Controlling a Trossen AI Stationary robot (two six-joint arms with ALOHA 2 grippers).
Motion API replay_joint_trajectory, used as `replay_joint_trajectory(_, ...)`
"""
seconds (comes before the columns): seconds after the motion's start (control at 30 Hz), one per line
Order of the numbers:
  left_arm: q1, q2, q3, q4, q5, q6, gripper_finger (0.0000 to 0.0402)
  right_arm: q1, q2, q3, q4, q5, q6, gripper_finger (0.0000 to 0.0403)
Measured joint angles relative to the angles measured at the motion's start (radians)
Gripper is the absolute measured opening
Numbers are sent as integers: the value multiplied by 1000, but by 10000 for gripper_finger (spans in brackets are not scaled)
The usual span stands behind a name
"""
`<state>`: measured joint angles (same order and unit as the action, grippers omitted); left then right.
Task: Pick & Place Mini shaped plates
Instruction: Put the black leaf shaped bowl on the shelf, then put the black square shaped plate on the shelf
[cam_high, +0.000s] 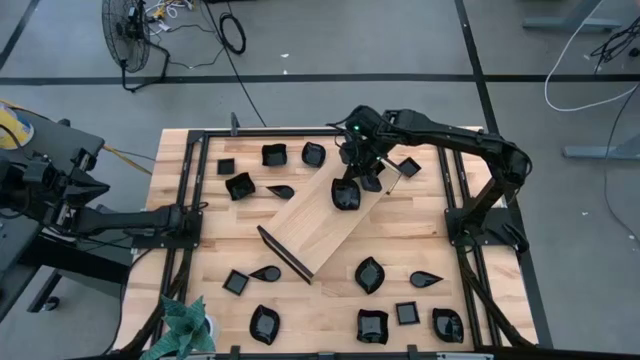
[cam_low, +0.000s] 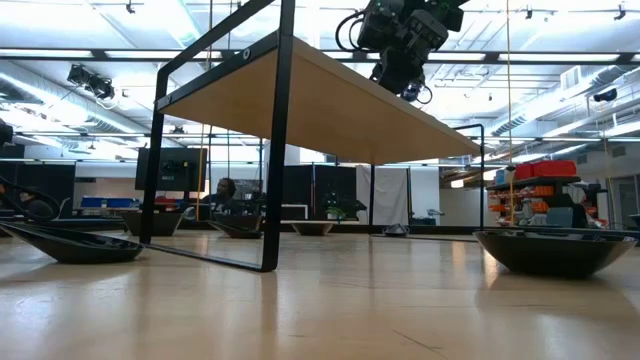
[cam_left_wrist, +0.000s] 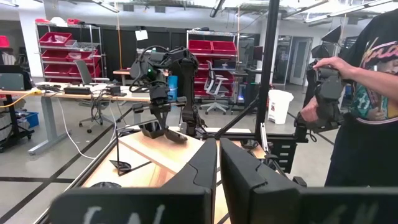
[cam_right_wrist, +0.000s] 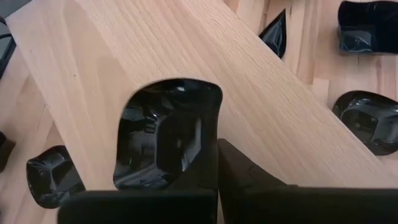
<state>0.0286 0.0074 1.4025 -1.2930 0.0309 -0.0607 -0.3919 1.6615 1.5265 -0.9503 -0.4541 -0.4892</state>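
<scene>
Closest to the right wrist camera, the right gripper (cam_right_wrist: 216, 163) pinches the rim of a glossy black plate (cam_right_wrist: 166, 134), fingers narrowed onto its edge, holding it over the upper end of the long wooden tray (cam_high: 318, 222). Other mini plates lie scattered on the table (cam_high: 420, 235) around the tray, some near its upper end, more beyond its lower end. The grip sits on one edge only, so I judge the dish could pivot or slip out if released too high, then slide down the smooth wood. The right arm reaches from the tray's right side, wrist bent downward over the tray. The left gripper (cam_left_wrist: 217, 163) waits left of the tray, its fingers nearly together, holding nothing.
</scene>
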Motion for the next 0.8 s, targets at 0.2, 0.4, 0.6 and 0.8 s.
replay_joint_trajectory(0.2,0,0,0,0,0,0,25,2,0,0,7,0,0,0)
replay_joint_trajectory(0.4,0,0,0,0,0,0,25,1,0,0,16,37,12,5)
replay_joint_trajectory(0.6,0,0,0,0,0,0,26,1,0,0,21,37,10,33)
replay_joint_trajectory(0.8,0,0,0,0,0,0,25,3,0,0,27,36,12,60)
